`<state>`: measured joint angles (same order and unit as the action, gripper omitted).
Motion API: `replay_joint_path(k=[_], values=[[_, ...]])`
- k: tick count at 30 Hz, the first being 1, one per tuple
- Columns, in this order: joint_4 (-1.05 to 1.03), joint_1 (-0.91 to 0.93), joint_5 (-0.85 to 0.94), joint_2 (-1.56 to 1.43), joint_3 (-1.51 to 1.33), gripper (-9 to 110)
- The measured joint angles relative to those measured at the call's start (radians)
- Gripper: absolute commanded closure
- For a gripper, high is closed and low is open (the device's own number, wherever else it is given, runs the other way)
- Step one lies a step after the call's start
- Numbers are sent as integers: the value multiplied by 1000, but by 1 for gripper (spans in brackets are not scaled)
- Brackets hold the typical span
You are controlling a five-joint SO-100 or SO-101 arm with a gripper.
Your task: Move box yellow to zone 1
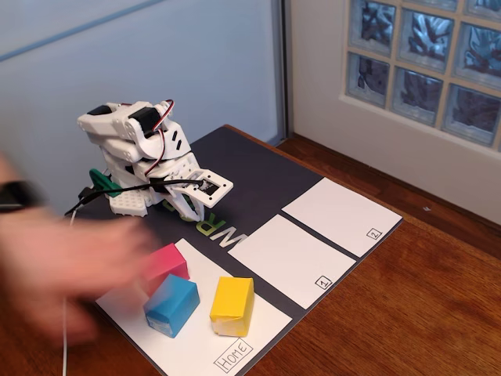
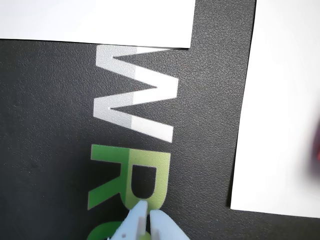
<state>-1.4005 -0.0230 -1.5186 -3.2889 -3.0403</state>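
Wooden counter [image 1: 438,298] under a dark mat [image 1: 258,176], glass-block window [image 1: 427,63] at two o'clock. The yellow box [image 1: 232,305] sits on the "Home" sheet [image 1: 235,354], well apart from the sheet marked "1" [image 1: 286,258]. Another reads "2" [image 1: 340,215]. Fingers [image 2: 146,214] together over the "WR" lettering [image 2: 132,145]. A blurred hand [image 1: 63,262] at nine o'clock.

"Home" is being shown in a small box at the corner of the largest white panel [image 1: 235,348]; a boxed "1" is being displayed on the middle panel [image 1: 293,258], a boxed "2" on the far panel [image 1: 340,215]. Large letters "W" and "R" are being seen on the black mat [image 2: 50,100] in the wrist view
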Motion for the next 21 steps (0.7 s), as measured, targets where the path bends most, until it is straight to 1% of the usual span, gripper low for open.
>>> replay_joint_path(k=[8, 12, 14, 16, 19, 21], values=[[2, 0, 20, 0, 0, 102], [17, 3, 259, 0, 11, 102], [29, 15, 296, 0, 9, 102], [28, 51, 258, 0, 9, 102], [12, 110, 71, 0, -2, 102], [5, 127, -5, 0, 8, 102]])
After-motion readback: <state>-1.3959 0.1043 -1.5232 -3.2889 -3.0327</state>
